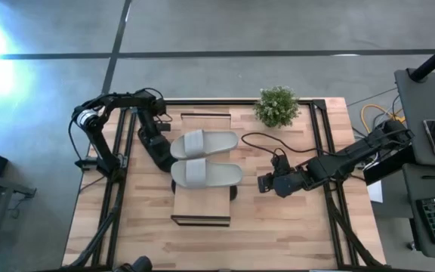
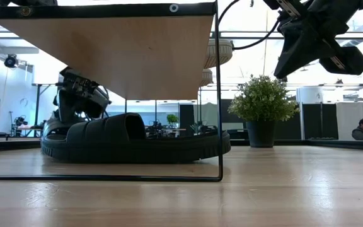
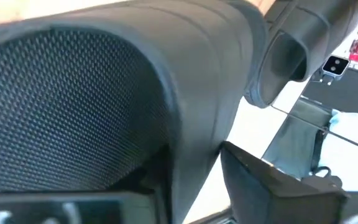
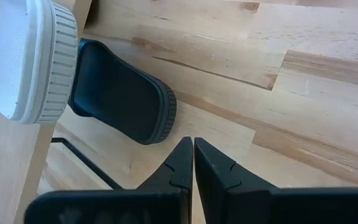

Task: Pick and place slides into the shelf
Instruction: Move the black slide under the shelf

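The shelf's light-wood plank top [image 1: 202, 208] [image 2: 118, 57] stands mid-table on thin dark frame ends. Two light grey slides [image 1: 205, 143] [image 1: 206, 174] lie side by side on the plank, soles down. A black slide [image 2: 137, 135] [image 4: 123, 93] lies under the plank, sole on the table. My left gripper [image 2: 74, 94] reaches in from the table's left and is closing on a second black slide. My right gripper [image 4: 193, 163] [image 2: 314, 34] hangs shut above the table, right of the shelf, touching nothing. The second black slide is left of the shelf. My left gripper is closing on this slide's strap. In the left wrist view the slide's rim [image 3: 185, 112] runs between a finger [image 3: 272, 186] and the other side. The sole of the slide under the plank rests flat on the table.
A potted plant [image 1: 278, 106] [image 2: 263, 104] stands near the far edge, right of the shelf. A black cable [image 1: 259, 140] runs over the table from the plant toward my right arm. Bare wood lies near and right of the shelf [image 1: 293, 227]. A person [image 2: 361, 126] sits far behind.
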